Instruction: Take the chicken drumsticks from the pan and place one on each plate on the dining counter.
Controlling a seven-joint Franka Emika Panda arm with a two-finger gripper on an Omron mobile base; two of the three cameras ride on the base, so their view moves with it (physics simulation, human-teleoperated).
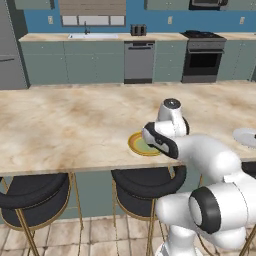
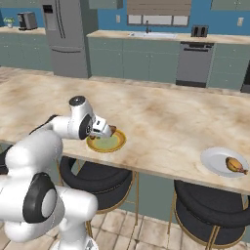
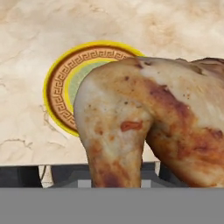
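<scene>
Golden-brown lumpy drumstick [image 3: 148, 127] pinched in my gripper [image 2: 111, 131], hanging just above the round golden-yellow plate [image 2: 112, 143] with its greenish centre, near edge of the beige marbled dining counter [image 2: 161, 117], second drumstick [image 2: 235, 165] lying on the pale plate [image 2: 215, 161] far right.

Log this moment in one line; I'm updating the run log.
end effector: holding drumstick | over yellow plate | grey plate: drumstick placed

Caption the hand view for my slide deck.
Gripped drumstick fills the foreground above the yellow plate on the dining counter.
</scene>
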